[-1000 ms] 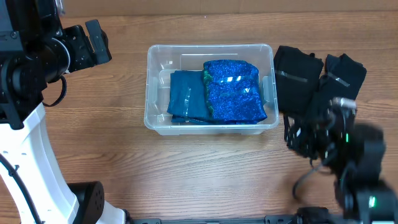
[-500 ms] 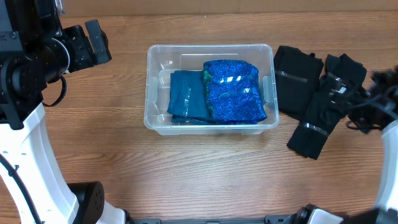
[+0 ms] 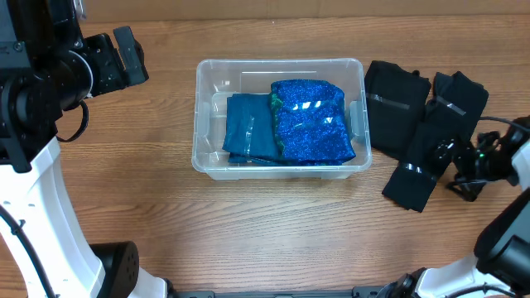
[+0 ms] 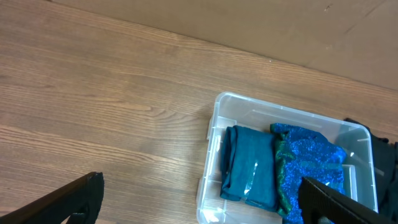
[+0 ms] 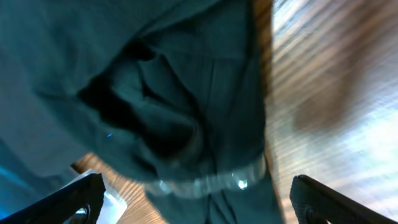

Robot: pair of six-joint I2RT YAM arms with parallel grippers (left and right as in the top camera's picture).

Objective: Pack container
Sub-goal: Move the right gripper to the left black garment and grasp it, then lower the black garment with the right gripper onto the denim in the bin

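You are holding your right tool [image 3: 454,159] wide over the black cloths [image 3: 393,99] by the surface's right edge, ready to grab one for the container [image 3: 280,62]. Your left tool [image 3: 124,51] is waiting, wide too.

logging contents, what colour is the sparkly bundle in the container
Glittery bright blue bundle with a green edge, best in the overhead view.
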